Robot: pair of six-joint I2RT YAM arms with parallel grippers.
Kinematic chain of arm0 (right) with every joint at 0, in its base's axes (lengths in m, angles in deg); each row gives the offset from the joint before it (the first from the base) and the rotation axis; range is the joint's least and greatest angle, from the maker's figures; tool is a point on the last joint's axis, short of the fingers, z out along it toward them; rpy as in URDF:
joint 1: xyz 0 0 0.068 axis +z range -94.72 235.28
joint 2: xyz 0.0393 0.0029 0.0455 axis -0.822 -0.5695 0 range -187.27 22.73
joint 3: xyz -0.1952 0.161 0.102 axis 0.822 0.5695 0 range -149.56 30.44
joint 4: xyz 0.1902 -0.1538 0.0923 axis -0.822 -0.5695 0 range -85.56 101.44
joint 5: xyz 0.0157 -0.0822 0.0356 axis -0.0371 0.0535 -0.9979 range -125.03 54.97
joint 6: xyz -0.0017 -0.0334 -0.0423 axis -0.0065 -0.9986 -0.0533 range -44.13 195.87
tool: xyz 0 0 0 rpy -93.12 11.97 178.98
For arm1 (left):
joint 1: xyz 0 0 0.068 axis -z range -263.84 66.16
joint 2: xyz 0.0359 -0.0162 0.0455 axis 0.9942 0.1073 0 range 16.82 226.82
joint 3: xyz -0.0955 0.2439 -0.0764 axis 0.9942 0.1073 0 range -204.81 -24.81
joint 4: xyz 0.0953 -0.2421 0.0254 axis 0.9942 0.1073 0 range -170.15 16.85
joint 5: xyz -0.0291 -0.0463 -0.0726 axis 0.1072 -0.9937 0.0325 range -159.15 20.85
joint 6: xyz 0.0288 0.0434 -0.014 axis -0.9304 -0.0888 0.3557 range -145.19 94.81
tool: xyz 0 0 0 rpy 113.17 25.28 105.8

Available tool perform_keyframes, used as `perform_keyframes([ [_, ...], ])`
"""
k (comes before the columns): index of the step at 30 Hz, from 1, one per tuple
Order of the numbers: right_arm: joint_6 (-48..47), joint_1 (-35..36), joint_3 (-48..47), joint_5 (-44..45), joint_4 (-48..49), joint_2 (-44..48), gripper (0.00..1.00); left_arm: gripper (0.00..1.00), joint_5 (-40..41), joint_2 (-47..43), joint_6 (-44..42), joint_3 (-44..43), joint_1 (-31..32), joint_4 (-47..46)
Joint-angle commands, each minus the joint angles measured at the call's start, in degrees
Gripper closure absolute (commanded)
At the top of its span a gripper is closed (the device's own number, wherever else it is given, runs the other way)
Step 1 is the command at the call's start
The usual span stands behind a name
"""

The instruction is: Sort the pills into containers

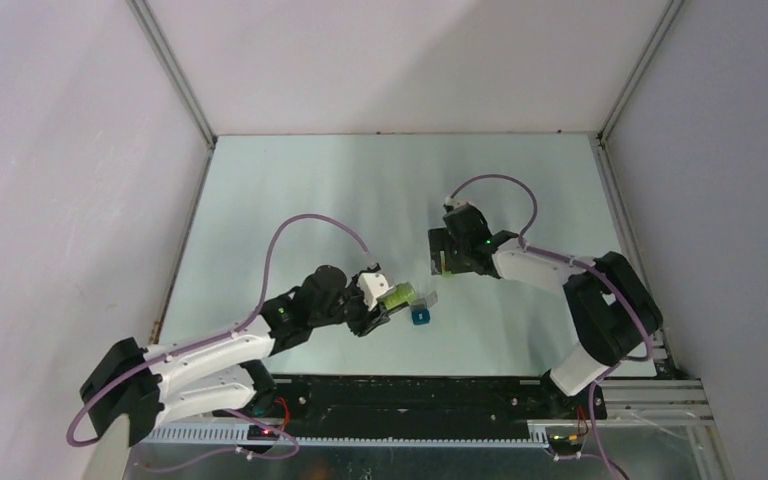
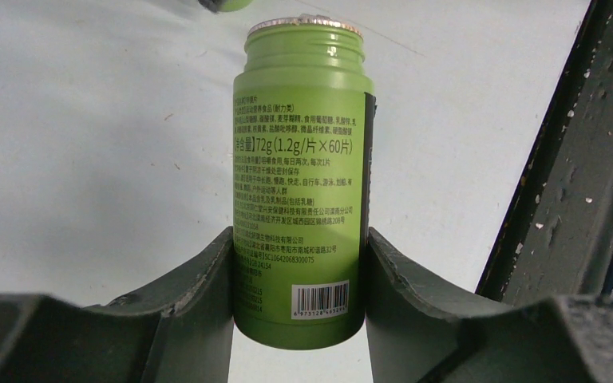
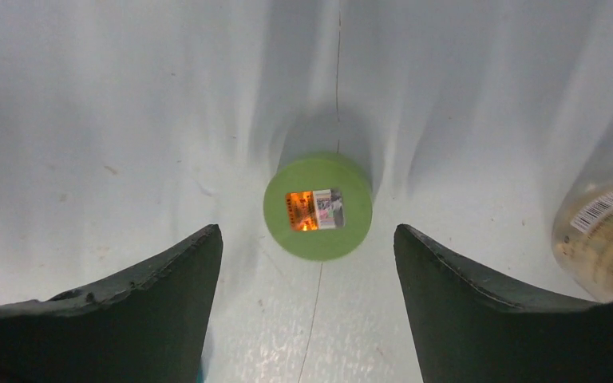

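Green bottle (image 2: 299,144), uncapped, centre frame: likely rigid, light, slick; left gripper (image 2: 299,239) clamps it low on the body. Right gripper (image 3: 307,231) gapes wide over loose green cap (image 3: 318,206).

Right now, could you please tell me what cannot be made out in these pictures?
Green bottle: contents hidden, left wrist view shows it side-on.
Pale bottle: cut off by the right wrist view's right edge; top unseen.
Blue thing: too small in the top view to name.
Pills: none visible outside the pale bottle.

Right claw (image 3: 305,233) straddles the green cap (image 3: 318,206); pale bottle (image 3: 603,239) crowds outside.
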State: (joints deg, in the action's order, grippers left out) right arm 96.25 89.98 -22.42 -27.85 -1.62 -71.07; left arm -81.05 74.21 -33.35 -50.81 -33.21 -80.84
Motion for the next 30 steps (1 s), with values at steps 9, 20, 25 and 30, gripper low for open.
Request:
perform_keyframes([
  [9, 5.17, -2.51, -1.02, -3.70, -6.17, 12.20, 0.21, 1.00, 8.68, 7.92, -3.55, -10.12, 3.54, 10.30],
  [20, 6.77, -4.00, 0.72, -4.73, -7.34, 18.76, 0.23, 1.00, 15.58, 15.67, -7.63, -17.37, 6.59, 18.44],
  [25, 6.85, -4.75, 1.61, -5.05, -7.32, 19.50, 0.23, 1.00, 16.28, 16.81, -8.96, -18.87, 7.33, 19.31],
  [30, 7.25, -4.94, 2.33, -5.16, -7.03, 20.35, 0.23, 1.00, 17.82, 19.39, -10.85, -21.44, 8.44, 21.75],
])
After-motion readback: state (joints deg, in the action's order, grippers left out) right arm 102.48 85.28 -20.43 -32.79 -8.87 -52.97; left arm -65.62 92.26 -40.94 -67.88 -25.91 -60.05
